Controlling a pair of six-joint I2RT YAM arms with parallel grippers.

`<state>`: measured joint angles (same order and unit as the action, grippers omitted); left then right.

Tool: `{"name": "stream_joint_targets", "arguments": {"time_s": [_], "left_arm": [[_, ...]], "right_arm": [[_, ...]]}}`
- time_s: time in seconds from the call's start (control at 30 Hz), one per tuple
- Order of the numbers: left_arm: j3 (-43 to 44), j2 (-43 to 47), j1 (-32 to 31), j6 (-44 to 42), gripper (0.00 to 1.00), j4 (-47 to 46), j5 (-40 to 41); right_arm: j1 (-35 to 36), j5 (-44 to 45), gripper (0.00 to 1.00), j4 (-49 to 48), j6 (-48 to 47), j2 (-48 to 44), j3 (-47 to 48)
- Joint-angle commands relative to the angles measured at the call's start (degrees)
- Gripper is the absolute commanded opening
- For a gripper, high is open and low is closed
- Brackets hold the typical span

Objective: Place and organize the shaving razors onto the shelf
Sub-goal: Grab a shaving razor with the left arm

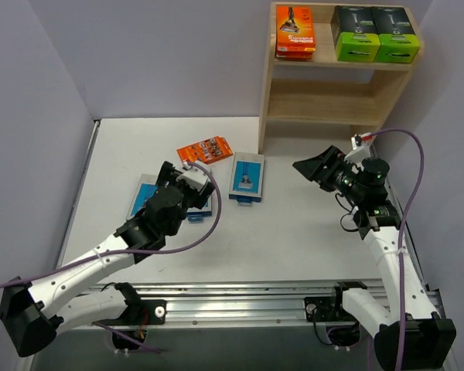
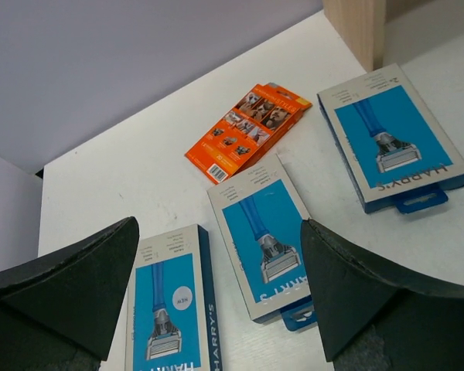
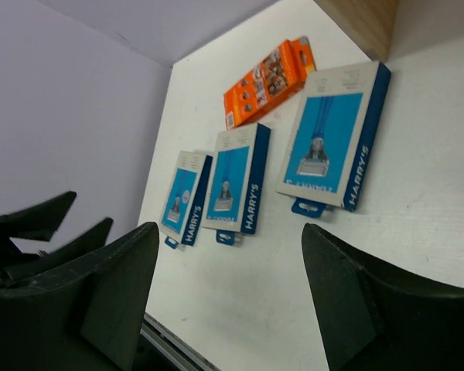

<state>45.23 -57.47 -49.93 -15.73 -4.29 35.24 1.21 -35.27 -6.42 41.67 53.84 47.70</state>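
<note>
The wooden shelf (image 1: 281,85) stands at the back right. Its top tier holds orange packs (image 1: 295,32) at the left and two black boxes with green ends (image 1: 374,35) at the right. One orange pack (image 1: 205,150) and three light-blue cards lie flat on the table: one (image 1: 247,176) near the shelf, one (image 1: 145,193) at the left, one (image 2: 263,232) mostly hidden under my left gripper in the top view. My left gripper (image 2: 218,224) is open and empty, hovering above the two left cards. My right gripper (image 3: 230,228) is open and empty, right of the cards.
The shelf's lower tier (image 1: 325,104) shows no packs. Grey walls enclose the table at the left and back. A shelf side panel (image 2: 363,27) stands just beyond the right-hand blue card (image 2: 394,135). The metal rail (image 1: 240,297) runs along the near edge.
</note>
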Motion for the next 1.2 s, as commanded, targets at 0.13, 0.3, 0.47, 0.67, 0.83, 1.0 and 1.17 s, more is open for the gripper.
{"name": "stream_joint_targets", "arguments": {"time_s": [0.13,0.3,0.47,0.67,0.83,1.0,1.17], "left_arm": [[15.2,-13.0,13.0,14.9,0.94,12.4,-9.7],[26.0,-23.9,19.6,20.4,0.94,16.8,-15.2],[44.5,-39.7,26.4,25.0,0.94,23.2,-23.6],[62.9,-58.7,29.5,26.8,0.94,27.4,-27.9],[83.1,-74.7,32.2,32.2,0.98,35.2,-33.1],[95.0,-84.0,34.5,37.7,0.90,37.9,-39.6],[98.7,-89.8,36.0,39.8,0.75,36.0,-40.8]], "right_arm": [[0.8,-2.2,0.71,-2.9,-6.6,-5.4,-9.7],[3.8,2.7,0.72,-1.3,-8.1,-9.2,-12.4],[6.4,3.6,0.73,-1.6,-8.4,-12.9,-16.1],[7.7,2.8,0.71,-2.8,-8.1,-12.3,-21.0],[8.2,0.7,0.70,-4.9,-9.1,-9.5,-23.4],[7.9,-3.3,0.68,-6.7,-9.4,-3.5,-22.7],[6.9,-3.6,0.67,-8.0,-9.3,-2.2,-22.9]]}}
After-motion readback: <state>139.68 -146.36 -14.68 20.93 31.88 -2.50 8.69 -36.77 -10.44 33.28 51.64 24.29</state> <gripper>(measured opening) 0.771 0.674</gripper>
